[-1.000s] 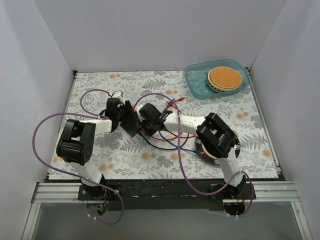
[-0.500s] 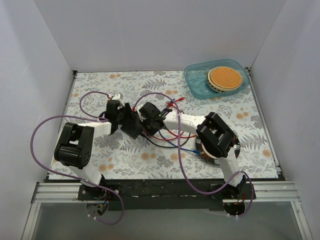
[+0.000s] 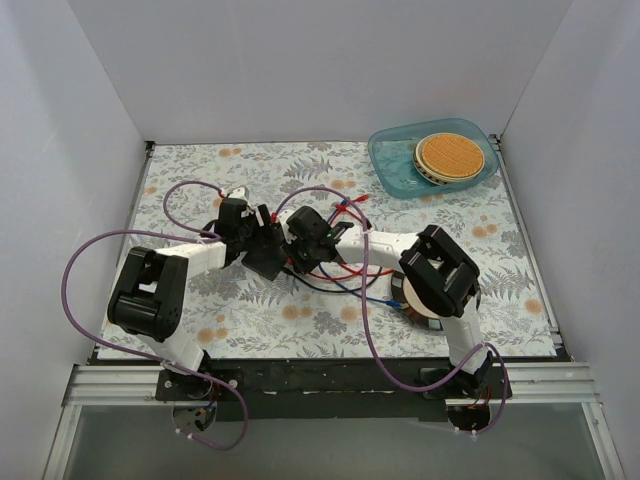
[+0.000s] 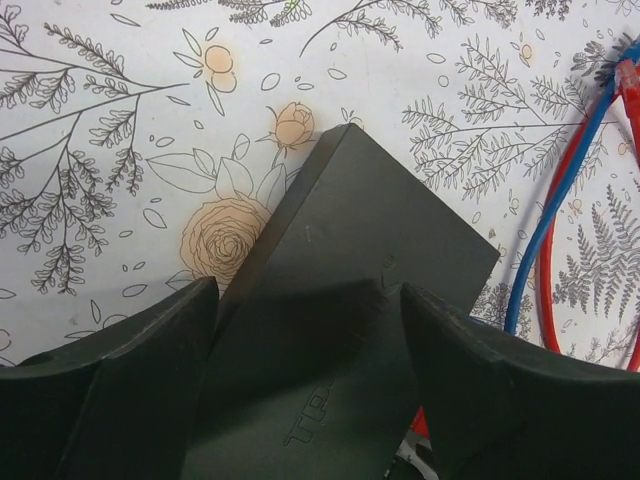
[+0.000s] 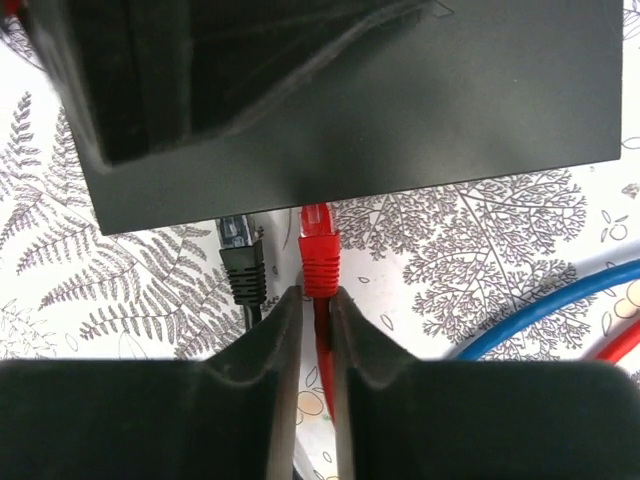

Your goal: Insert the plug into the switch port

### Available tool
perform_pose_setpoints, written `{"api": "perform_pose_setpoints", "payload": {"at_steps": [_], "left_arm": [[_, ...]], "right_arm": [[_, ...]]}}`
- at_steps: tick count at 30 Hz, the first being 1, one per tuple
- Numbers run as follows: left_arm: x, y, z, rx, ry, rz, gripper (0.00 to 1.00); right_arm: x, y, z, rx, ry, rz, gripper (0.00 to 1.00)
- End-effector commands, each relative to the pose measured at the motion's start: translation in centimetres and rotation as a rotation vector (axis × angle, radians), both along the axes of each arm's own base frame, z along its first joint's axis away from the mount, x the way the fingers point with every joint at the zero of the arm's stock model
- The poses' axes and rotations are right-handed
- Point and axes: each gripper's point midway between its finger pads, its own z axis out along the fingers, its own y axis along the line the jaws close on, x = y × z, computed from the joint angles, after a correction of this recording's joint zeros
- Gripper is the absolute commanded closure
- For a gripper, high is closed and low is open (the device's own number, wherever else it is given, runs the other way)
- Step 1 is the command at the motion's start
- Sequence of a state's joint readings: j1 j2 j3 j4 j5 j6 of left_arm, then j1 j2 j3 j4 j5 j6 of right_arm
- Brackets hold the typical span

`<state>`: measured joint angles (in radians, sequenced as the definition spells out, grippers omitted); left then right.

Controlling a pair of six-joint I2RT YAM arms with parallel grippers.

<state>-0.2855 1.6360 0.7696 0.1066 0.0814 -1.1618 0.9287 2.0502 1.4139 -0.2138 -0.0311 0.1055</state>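
- The bench (image 3: 500, 270) wears a pale covering printed with ferns and orange roses, and white walls close it in on three sides.
- Both arms reach in from the near edge and meet left of centre, purple cables looping off each one.
- A translucent blue plastic tub (image 3: 388, 165) sits in the far right corner with a round orange-topped disc (image 3: 450, 155) lying inside it.
- The flat matte-black rectangular switch box (image 4: 380, 250) lies where the two arms meet, turned at an angle to the bench edges.
- The left gripper (image 4: 305, 300) straddles the box, its jaws opening and letting go of it.
- Loose red and blue cables (image 4: 553, 220) trail side by side across the pattern to the right of the box.
- The right gripper (image 5: 315, 300) faces the box's near edge, its jaws slightly open around the red plug's cable just behind its boot.
- The red plug points straight at that edge and its clear tip just reaches the rim; how far in it sits is hidden.
- A black plug (image 5: 240, 265) lies just to its left, parallel, its tip also up against the same edge.
- The switch port is somewhere along that edge, but from above the sockets are tucked under the rim and cannot be made out.
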Motion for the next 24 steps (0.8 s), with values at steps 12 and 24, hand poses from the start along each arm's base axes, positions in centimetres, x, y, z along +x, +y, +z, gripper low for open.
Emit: {"api": "perform_pose_setpoints", "payload": {"at_steps": [12, 24], "left_arm": [[-7.1, 2.1, -0.4, 0.063, 0.252, 0.129, 0.16], [-4.0, 2.1, 7.5, 0.031, 0.039, 0.147, 0.07]], "right_arm": [[3.0, 0.4, 5.2, 0.143, -0.291, -0.043, 0.29], [4.5, -2.6, 9.4, 0.102, -0.377, -0.179, 0.25]]}}
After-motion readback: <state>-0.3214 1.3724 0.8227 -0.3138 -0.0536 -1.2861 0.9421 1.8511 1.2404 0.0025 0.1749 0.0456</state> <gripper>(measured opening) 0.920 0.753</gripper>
